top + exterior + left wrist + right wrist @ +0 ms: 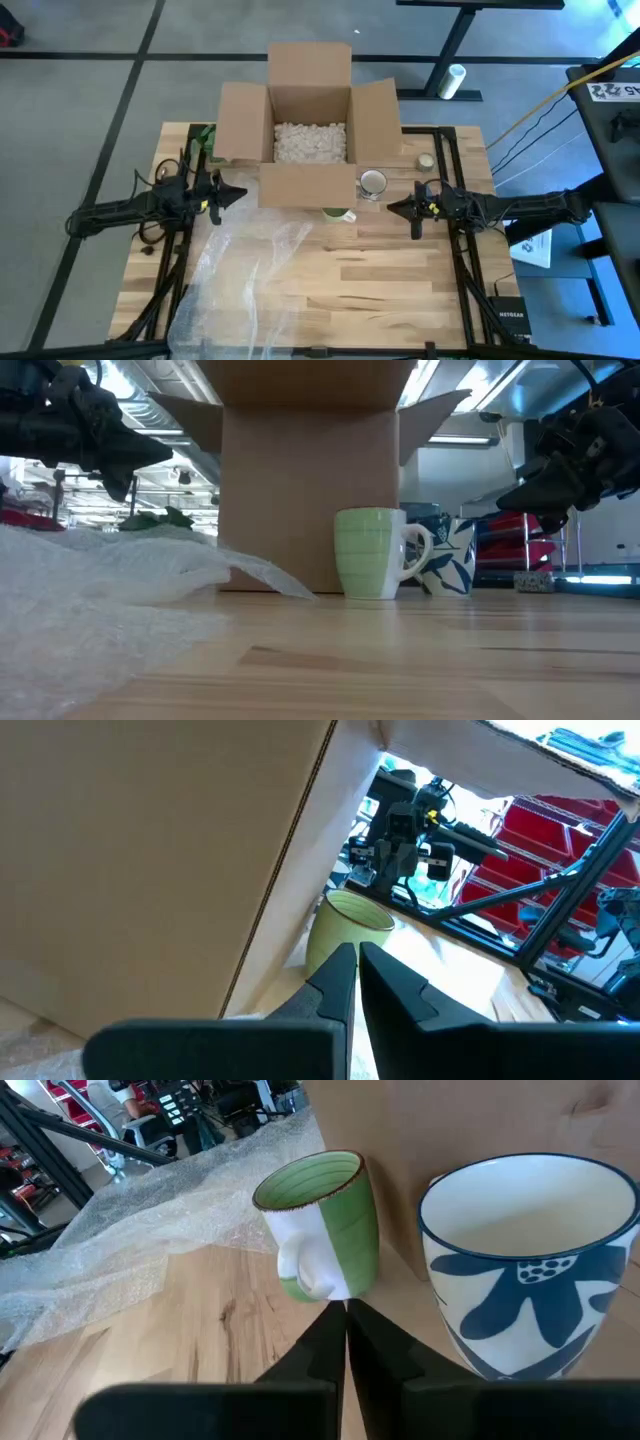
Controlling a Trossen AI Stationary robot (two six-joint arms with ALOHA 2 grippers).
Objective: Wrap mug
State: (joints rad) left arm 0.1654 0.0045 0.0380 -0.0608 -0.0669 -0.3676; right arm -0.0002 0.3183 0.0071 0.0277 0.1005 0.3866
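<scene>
Two mugs stand upright on the table just in front of the open box: a green mug close against the box's near wall, and a blue-patterned mug just to its right. The bubble wrap lies spread on the near-left part of the table, its edge reaching near the green mug but not under it. Nothing is wrapped yet, so the job looks to be at its start: a mug has still to be picked and brought onto the wrap. The right gripper hovers above the table just right of the mugs, fingers pressed together and empty, pointing at the green mug's handle. The left gripper hangs at the box's left side, over the far edge of the wrap, fingers nearly closed on nothing. The next move likely calls for the right fingers to part, then close on a mug's rim or handle and carry it left onto the wrap.
</scene>
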